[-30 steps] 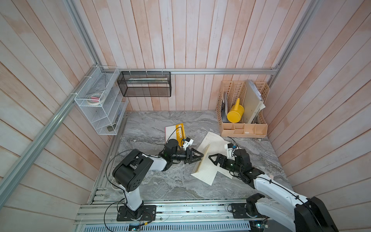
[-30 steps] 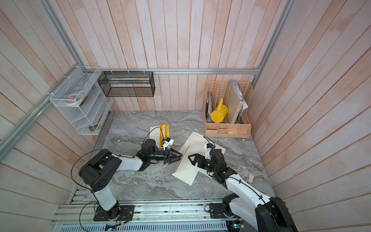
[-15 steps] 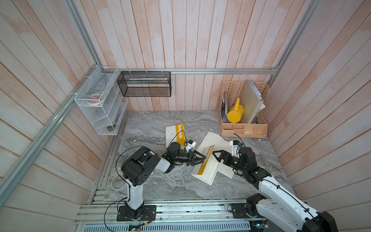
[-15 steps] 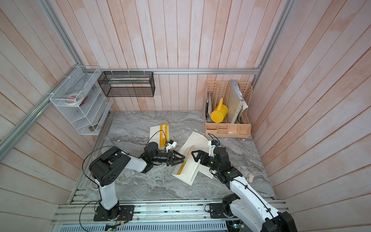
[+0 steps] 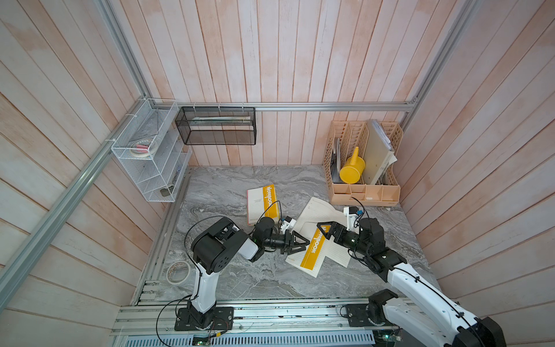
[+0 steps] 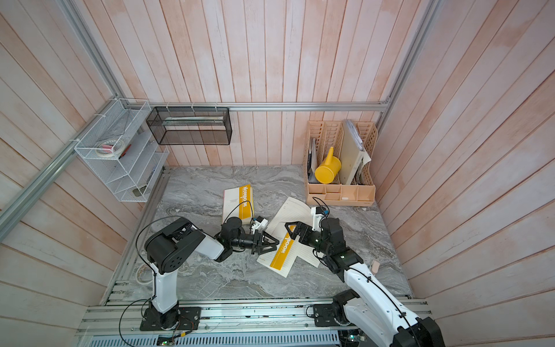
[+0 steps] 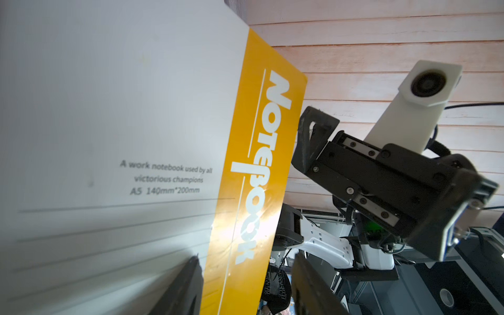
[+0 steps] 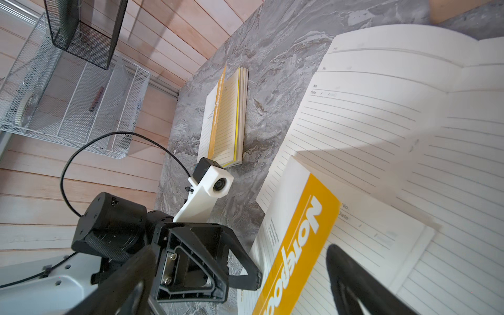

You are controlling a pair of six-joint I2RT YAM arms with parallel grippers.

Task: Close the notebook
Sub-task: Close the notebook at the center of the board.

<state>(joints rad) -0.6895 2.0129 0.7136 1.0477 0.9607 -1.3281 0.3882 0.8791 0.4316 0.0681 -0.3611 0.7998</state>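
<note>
Left end effector (image 5: 304, 242) part open, right end effector (image 5: 326, 230) spread wide, flanking notebook (image 5: 313, 251), cover partly raised

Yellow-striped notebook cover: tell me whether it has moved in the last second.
Yes. The cover has swung down over the lined pages, to the right; its yellow stripe now shows.
</note>
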